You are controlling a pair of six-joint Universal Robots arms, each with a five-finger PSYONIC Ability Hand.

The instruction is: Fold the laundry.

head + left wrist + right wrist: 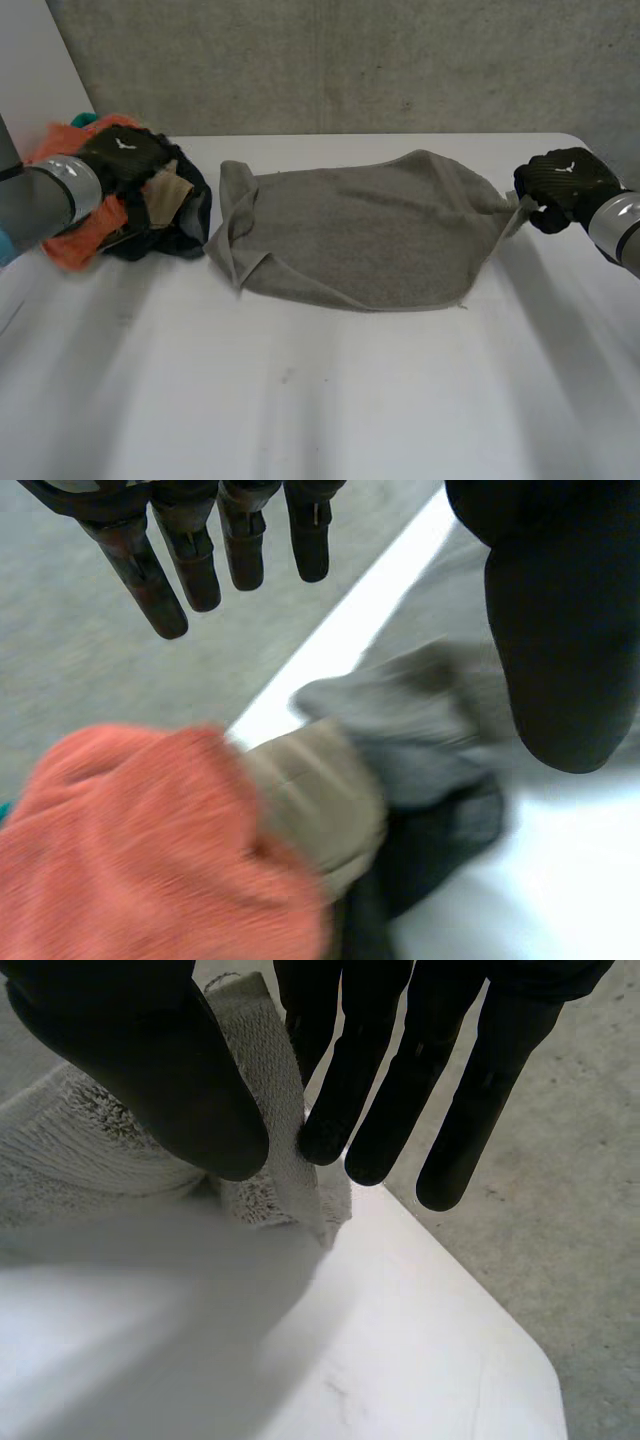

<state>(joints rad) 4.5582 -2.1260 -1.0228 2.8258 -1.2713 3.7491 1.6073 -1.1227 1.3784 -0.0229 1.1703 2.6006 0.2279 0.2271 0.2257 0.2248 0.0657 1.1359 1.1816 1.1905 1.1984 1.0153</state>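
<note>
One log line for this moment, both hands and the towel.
left hand: open, over pile | right hand: pinching towel corner | towel: spread on table

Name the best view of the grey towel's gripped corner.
Right wrist view: the right robot hand pinches the grey terry towel by its corner. Head view shows that distantly; left wrist view, perhaps its other edge.

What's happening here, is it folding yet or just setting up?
Setting up, by the look of it. The right hand pinches one corner of the grey towel between thumb and fingers. The towel lies mostly spread on the white table, with its opposite edge rumpled and no fold made yet. The left hand, fingers straight and holding nothing, is over the pile of laundry of orange, tan and dark pieces beside the towel.
</note>
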